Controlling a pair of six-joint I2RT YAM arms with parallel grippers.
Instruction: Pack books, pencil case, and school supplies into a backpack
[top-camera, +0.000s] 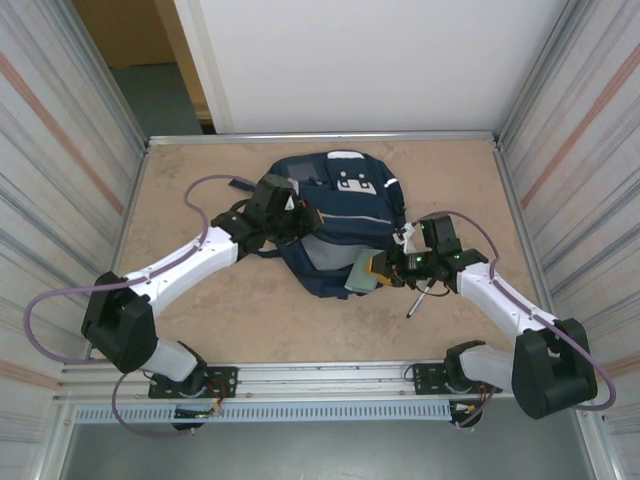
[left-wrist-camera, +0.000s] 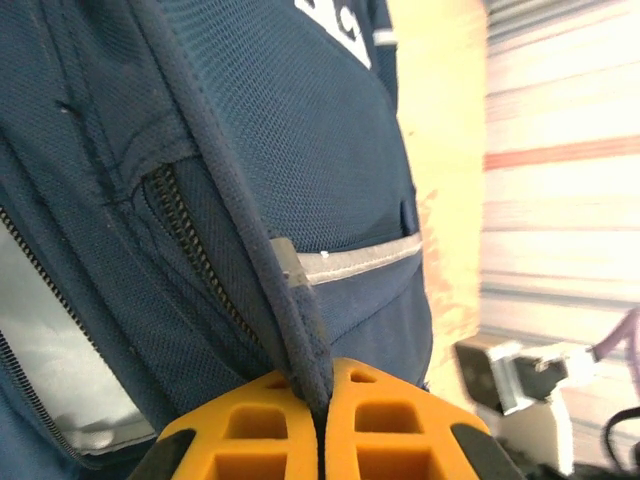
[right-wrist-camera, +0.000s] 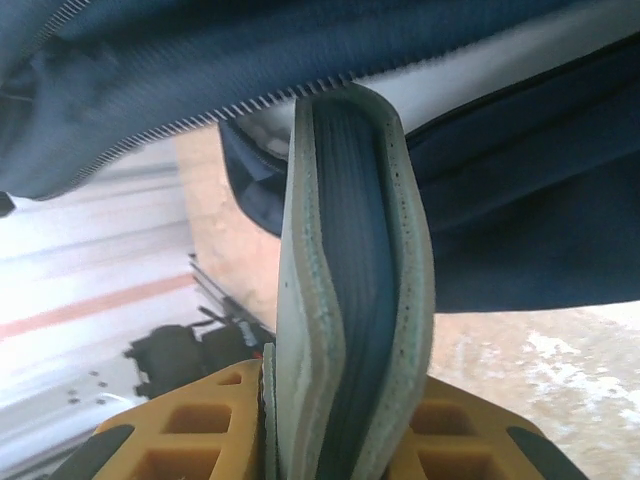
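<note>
Navy backpack (top-camera: 335, 215), white patch (top-camera: 358, 183) lettering illegible, right jaws clamping grey-green booklet (right-wrist-camera: 350, 300)

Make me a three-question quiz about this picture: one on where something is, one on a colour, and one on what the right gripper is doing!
1. Where is the pen?
A) on the table beside the backpack
B) on top of the backpack
C) standing in a cup

2. What colour is the backpack mostly?
A) red
B) navy blue
C) yellow

3. What is the right gripper doing?
A) hanging open
B) holding the pen
C) pinching a grey-green booklet

Answers:
1 A, the pen lies on bare tabletop just right of the backpack.
2 B, its fabric is dark blue with pale patches.
3 C, its jaws are clamped on the booklet.
</note>
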